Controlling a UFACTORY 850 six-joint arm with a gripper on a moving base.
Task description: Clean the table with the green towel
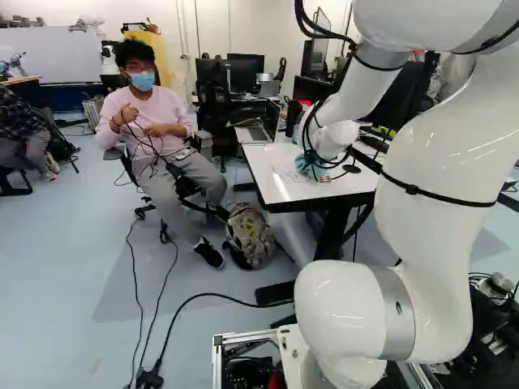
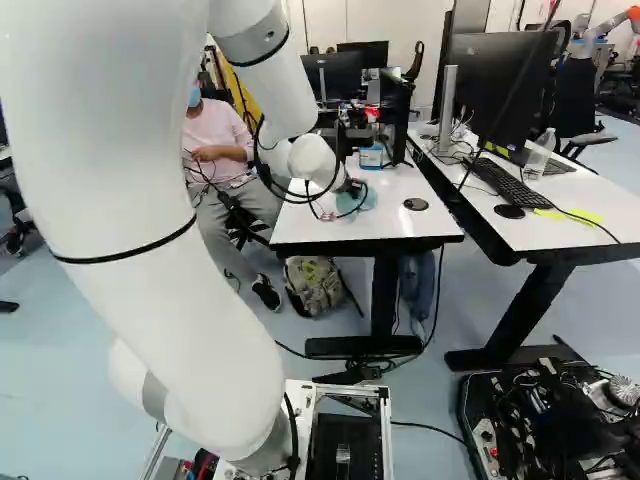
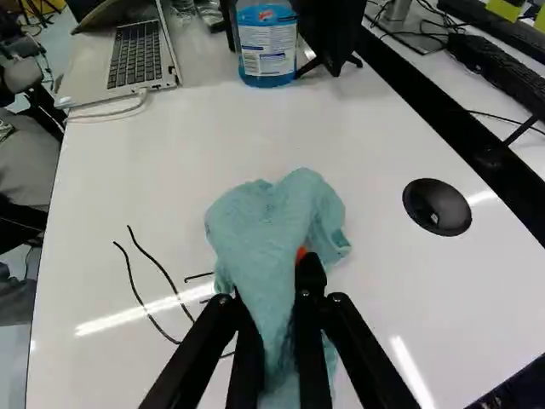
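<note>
Gripper (image 2: 354, 188) clenched on the towel (image 3: 274, 217), over the table (image 3: 128, 170)

Left of the fingers and well ahead of them, the laptop (image 3: 140, 55) lies open at the table's edge, with a pale cable (image 3: 111, 112) along its near side. Closer in on that same side, thin black marks (image 3: 162, 269) curve across the white top. Two of them run side by side toward the left finger, and shorter strokes show just beside the towel.

The fingers themselves are closed in on the towel, holding a bunched fold of it between them. The blue-green cloth spreads in loose folds ahead of the tips and also shows between and below them. A bit of an orange pad (image 3: 301, 254) peeks out at the right fingertip, against the cloth.

Straight ahead of the fingers, well beyond the towel, a bottle (image 3: 266, 43) of blue liquid stands upright, with a black stand (image 3: 328, 34) just to its right.

Right of the fingers and a little ahead, a round black cap (image 3: 437, 207) sits in the table top, apart from the towel. Farther right, past a dark strip (image 3: 443, 111), a second table (image 2: 540, 232) holds a keyboard (image 3: 502, 72).
</note>
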